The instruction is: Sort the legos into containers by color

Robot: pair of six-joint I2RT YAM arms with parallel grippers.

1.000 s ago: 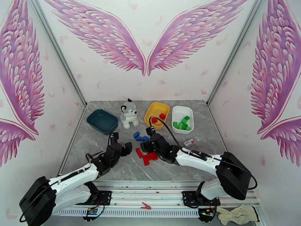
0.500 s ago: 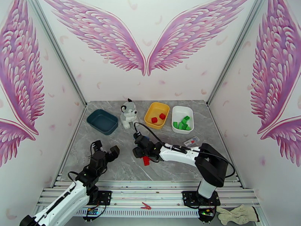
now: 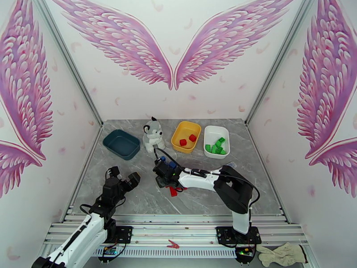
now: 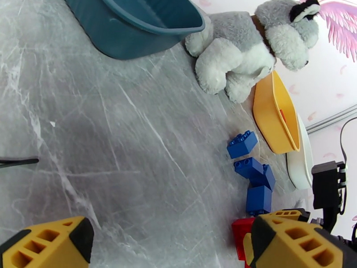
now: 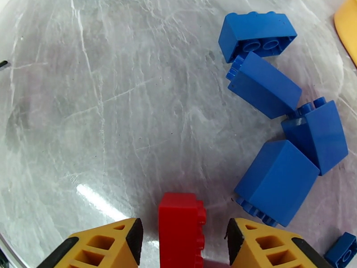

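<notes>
Right gripper (image 5: 183,231), jaws part-open astride a red brick (image 5: 180,215), not yet touching; an off-centre closure could tip it toward the blue bricks (image 5: 276,179) just beside one finger.

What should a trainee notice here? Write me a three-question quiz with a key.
1. What colour is the brick that the right pincer straddles?
2. True or false: the left pincer stands open.
3. Which holds the green bricks? A teal tray, B yellow tray, C white tray.
Key: 1 red; 2 true; 3 C.
</notes>
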